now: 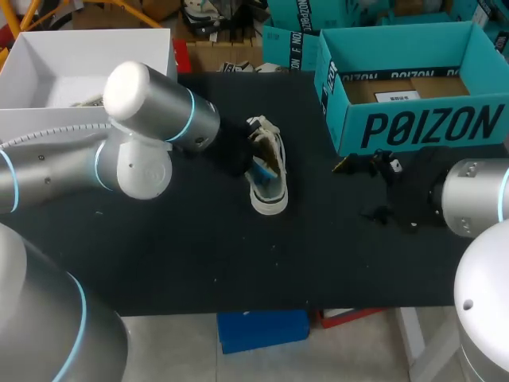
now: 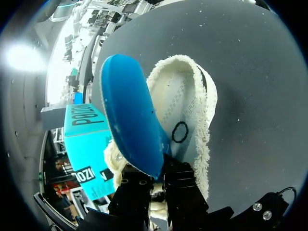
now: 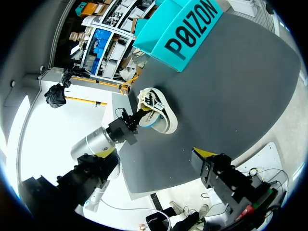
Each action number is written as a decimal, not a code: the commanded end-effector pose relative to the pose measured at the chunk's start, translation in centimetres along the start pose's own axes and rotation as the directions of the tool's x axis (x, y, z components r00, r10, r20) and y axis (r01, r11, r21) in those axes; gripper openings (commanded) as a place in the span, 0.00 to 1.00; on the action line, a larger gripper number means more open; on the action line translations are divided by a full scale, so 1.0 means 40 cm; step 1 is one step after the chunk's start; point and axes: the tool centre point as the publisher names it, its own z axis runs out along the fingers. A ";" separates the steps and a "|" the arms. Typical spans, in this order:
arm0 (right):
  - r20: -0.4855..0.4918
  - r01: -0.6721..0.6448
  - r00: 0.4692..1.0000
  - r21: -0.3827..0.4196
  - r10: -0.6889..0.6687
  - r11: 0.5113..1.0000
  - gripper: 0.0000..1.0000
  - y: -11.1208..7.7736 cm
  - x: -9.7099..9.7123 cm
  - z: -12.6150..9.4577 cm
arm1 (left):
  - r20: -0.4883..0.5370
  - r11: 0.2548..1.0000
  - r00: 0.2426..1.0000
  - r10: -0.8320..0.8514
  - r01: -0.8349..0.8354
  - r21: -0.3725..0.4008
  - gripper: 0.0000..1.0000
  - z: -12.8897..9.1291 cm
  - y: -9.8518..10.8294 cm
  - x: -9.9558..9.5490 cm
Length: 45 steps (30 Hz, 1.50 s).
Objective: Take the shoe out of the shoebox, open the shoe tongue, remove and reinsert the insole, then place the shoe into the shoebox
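Pinching blue insole [image 2: 131, 120] inside shoe [image 1: 268, 179], left gripper [image 2: 156, 177] clamped, shoebox [image 1: 429, 127] holding cardboard [image 1: 402, 87], right gripper [image 3: 211, 159] open and empty.

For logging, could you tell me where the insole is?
In the head view the insole rises from the shoe mid-table, pinched by the left gripper, left of the teal box.

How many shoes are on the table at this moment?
1. The white sneaker lies near the table's middle, at the left claw, which grips its blue insole. No second shoe shows in the teal shoebox, though its near wall hides some floor.
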 end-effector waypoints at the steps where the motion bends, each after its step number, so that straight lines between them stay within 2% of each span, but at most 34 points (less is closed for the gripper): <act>1: -0.013 -0.016 1.000 -0.155 0.014 0.988 1.00 -0.018 -0.014 0.003 | 0.017 0.999 1.000 -0.007 0.006 0.034 0.00 0.017 -0.018 -0.001; 3: -0.013 -0.016 1.000 -0.155 0.014 0.988 1.00 -0.018 -0.014 0.003 | 0.036 0.997 0.999 -0.033 0.030 0.071 0.00 0.015 -0.030 -0.007; 4: -0.013 -0.016 1.000 -0.155 0.014 0.988 1.00 -0.018 -0.014 0.003 | 0.047 0.994 0.998 -0.053 0.048 0.101 0.15 0.012 -0.037 -0.011; 5: -0.013 -0.016 1.000 -0.155 0.014 0.988 1.00 -0.018 -0.014 0.003 | 0.058 0.990 0.996 -0.069 0.061 0.124 0.17 0.007 -0.043 -0.016; 7: -0.013 -0.016 1.000 -0.155 0.014 0.988 1.00 -0.018 -0.014 0.003 | 0.084 0.985 0.993 -0.088 0.074 0.158 0.04 -0.007 -0.051 -0.025; 8: -0.013 -0.016 1.000 -0.155 0.014 0.988 1.00 -0.018 -0.014 0.003 | 0.097 0.981 0.990 -0.101 0.083 0.173 0.04 -0.016 -0.054 -0.030; 12: -0.013 -0.016 1.000 -0.155 0.014 0.988 1.00 -0.018 -0.014 0.003 | 0.130 0.973 0.984 -0.126 0.097 0.210 0.16 -0.051 -0.064 -0.041; 14: -0.013 -0.016 1.000 -0.155 0.014 0.988 1.00 -0.018 -0.014 0.003 | 0.149 0.968 0.979 -0.140 0.103 0.229 0.31 -0.067 -0.074 -0.042; 16: -0.013 -0.016 1.000 -0.155 0.014 0.988 1.00 -0.018 -0.014 0.003 | 0.159 0.963 0.976 -0.150 0.108 0.245 0.35 -0.077 -0.080 -0.043; 18: -0.013 -0.016 1.000 -0.155 0.014 0.988 1.00 -0.018 -0.014 0.003 | 0.168 0.959 0.972 -0.162 0.115 0.260 0.46 -0.084 -0.087 -0.042; 19: -0.013 -0.016 1.000 -0.155 0.014 0.988 1.00 -0.018 -0.014 0.003 | 0.169 0.958 0.972 -0.165 0.117 0.262 0.48 -0.087 -0.089 -0.041; 22: -0.013 -0.016 1.000 -0.155 0.014 0.988 1.00 -0.018 -0.014 0.003 | 0.169 0.955 0.970 -0.173 0.123 0.269 0.44 -0.088 -0.096 -0.036; 23: -0.013 -0.016 1.000 -0.155 0.014 0.988 1.00 -0.018 -0.014 0.003 | 0.169 0.955 0.970 -0.175 0.125 0.270 0.39 -0.088 -0.099 -0.034; 26: -0.013 -0.016 1.000 -0.155 0.014 0.988 1.00 -0.018 -0.014 0.003 | 0.166 0.952 0.970 -0.178 0.127 0.279 0.33 -0.085 -0.108 -0.032; 32: -0.013 -0.016 1.000 -0.155 0.014 0.988 1.00 -0.018 -0.014 0.003 | 0.160 0.948 0.973 -0.168 0.116 0.295 0.16 -0.080 -0.126 -0.040; 36: -0.013 -0.016 1.000 -0.155 0.014 0.988 1.00 -0.018 -0.014 0.003 | 0.151 0.947 0.976 -0.156 0.105 0.303 0.00 -0.074 -0.136 -0.042; 40: -0.013 -0.016 1.000 -0.155 0.014 0.988 1.00 -0.018 -0.014 0.003 | 0.138 0.947 0.980 -0.140 0.092 0.308 0.00 -0.067 -0.146 -0.041; 45: -0.013 -0.016 1.000 -0.155 0.014 0.988 1.00 -0.018 -0.014 0.003 | 0.120 0.967 0.989 -0.091 0.059 0.250 0.00 -0.060 -0.137 -0.039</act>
